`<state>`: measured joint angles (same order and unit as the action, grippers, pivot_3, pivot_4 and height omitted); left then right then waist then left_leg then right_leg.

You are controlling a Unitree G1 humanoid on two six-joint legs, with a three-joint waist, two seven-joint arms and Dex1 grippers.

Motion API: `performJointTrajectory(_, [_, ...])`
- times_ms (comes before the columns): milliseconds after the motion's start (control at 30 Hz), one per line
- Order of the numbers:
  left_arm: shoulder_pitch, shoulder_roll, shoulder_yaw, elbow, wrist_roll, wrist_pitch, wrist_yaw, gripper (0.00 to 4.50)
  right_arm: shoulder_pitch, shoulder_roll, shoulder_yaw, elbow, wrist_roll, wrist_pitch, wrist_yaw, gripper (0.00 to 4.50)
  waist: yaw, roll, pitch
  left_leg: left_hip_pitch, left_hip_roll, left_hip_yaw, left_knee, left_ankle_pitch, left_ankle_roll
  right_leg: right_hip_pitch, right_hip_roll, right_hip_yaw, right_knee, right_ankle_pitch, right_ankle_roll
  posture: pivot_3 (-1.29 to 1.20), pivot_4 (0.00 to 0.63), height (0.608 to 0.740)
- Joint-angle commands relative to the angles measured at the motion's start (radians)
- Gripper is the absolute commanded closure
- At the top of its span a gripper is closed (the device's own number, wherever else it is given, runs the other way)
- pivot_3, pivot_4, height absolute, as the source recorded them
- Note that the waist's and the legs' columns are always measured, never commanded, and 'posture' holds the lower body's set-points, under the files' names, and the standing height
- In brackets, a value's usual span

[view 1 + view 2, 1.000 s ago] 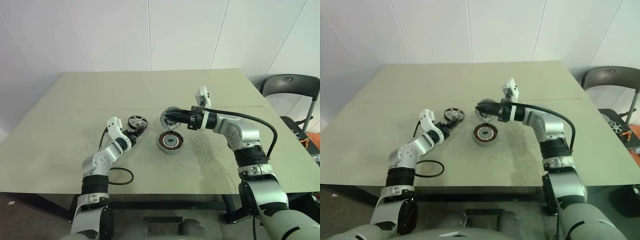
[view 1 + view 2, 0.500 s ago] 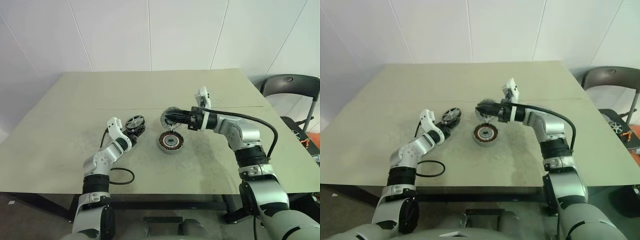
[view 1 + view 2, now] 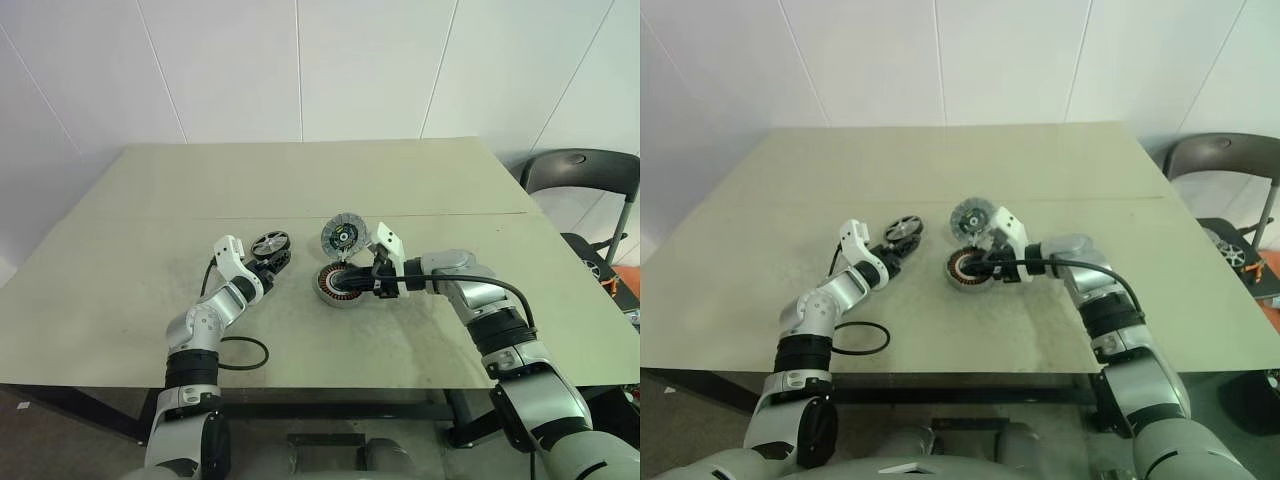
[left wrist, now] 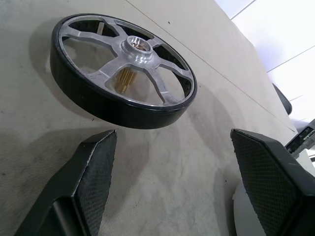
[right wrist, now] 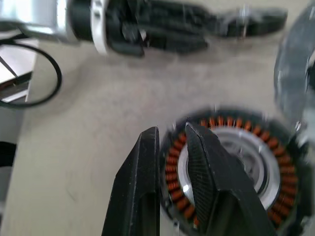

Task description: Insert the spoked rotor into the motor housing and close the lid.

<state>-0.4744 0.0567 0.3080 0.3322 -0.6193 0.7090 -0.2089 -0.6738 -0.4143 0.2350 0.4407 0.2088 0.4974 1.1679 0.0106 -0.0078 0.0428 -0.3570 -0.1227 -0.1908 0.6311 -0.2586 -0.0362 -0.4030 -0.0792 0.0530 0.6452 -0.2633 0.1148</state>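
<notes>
The motor housing point(image 3: 343, 285) sits near the middle of the desk point(image 3: 120, 250), windings exposed. The lid point(image 3: 343, 237) lies just behind it, towards the far edge. The spoked rotor point(image 4: 123, 71) rests tilted to the housing's left, ungrasped. The left gripper point(image 4: 189, 189) hovers just short of it, jaws wide and empty. The right gripper point(image 5: 172, 162) descends narrowly parted towards the housing's rim — not yet holding it. Judged step: reaching for the housing. Next: close the right gripper at the housing.
</notes>
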Motion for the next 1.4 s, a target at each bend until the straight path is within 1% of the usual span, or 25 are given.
performJointTrajectory(33, [0.001,0.000,-0.012,-0.033,0.003,-0.006,-0.015,0.57,-0.014,0.007,0.018,0.028,-0.045,-0.053,-0.032,3.60,0.000,0.000,0.000,0.000,0.000,0.000,0.000,0.000,0.000,0.000,0.000,0.000,0.000,0.000,0.000,0.00,0.000,0.740])
performJointTrajectory(100, [0.003,0.000,-0.018,-0.040,0.004,-0.005,-0.022,0.57,-0.020,0.016,0.020,0.066,-0.073,-0.086,-0.064,3.60,0.000,0.000,0.000,0.000,0.000,0.000,0.000,0.000,0.000,0.000,0.000,0.000,0.000,0.000,0.000,0.00,0.000,0.740])
performJointTrajectory(300, [0.014,0.003,-0.043,-0.070,0.005,0.002,-0.039,0.57,-0.043,0.043,-0.007,0.121,-0.067,-0.116,-0.088,3.60,-0.001,0.000,0.000,0.001,0.000,0.000,0.001,0.000,0.000,0.002,0.000,0.000,0.001,0.000,0.000,0.00,0.000,0.740])
performJointTrajectory(400, [0.025,0.010,-0.069,-0.092,0.009,0.003,-0.062,0.57,-0.053,0.058,-0.036,0.135,-0.034,-0.109,-0.084,3.60,0.000,0.000,0.000,0.001,0.000,0.000,0.001,0.000,0.000,0.002,0.000,0.000,0.001,0.000,0.000,0.00,0.000,0.740])
performJointTrajectory(567, [0.051,0.027,-0.119,-0.149,0.022,-0.002,-0.117,0.57,-0.066,0.072,-0.055,0.164,-0.040,-0.114,-0.119,3.60,-0.002,0.000,0.000,0.000,0.000,0.000,0.000,0.000,0.000,0.000,0.000,0.000,0.000,0.000,0.000,0.00,0.000,0.740])
performJointTrajectory(733, [0.076,0.051,-0.166,-0.211,0.034,-0.005,-0.165,0.57,-0.077,0.074,-0.016,0.242,-0.118,-0.158,-0.182,3.60,-0.005,0.000,0.000,0.001,0.000,0.000,0.000,0.000,0.000,0.001,0.000,0.000,0.001,0.000,0.000,0.00,0.000,0.740])
performJointTrajectory(900, [0.091,0.075,-0.187,-0.248,0.046,-0.017,-0.188,0.57,-0.062,0.082,0.024,0.270,-0.171,-0.174,-0.192,3.60,-0.005,0.000,0.000,0.003,0.000,0.000,0.000,0.000,0.000,0.004,0.000,0.000,0.000,0.000,0.000,0.00,0.000,0.740])
performJointTrajectory(1033, [0.099,0.085,-0.192,-0.267,0.055,-0.019,-0.197,0.57,-0.045,0.081,0.051,0.247,-0.180,-0.153,-0.147,3.60,-0.005,0.000,-0.001,0.007,0.000,0.000,0.000,0.000,0.000,0.007,0.001,0.000,0.000,0.000,0.000,0.00,0.000,0.740])
performJointTrajectory(1200, [0.102,0.091,-0.199,-0.277,0.066,-0.027,-0.205,0.57,-0.001,0.059,0.071,0.133,-0.151,-0.106,-0.040,3.60,-0.004,0.000,-0.001,0.008,0.000,0.000,0.000,0.000,0.000,0.008,0.000,0.000,0.000,0.000,0.000,0.00,0.000,0.740])
performJointTrajectory(1400, [0.103,0.093,-0.194,-0.273,0.074,-0.036,-0.202,0.57,0.022,0.045,0.076,0.085,-0.158,-0.084,-0.028,3.60,-0.007,0.000,-0.001,0.004,0.000,-0.001,-0.003,-0.001,0.001,0.004,0.000,0.000,-0.004,-0.001,0.000,0.00,0.000,0.740])
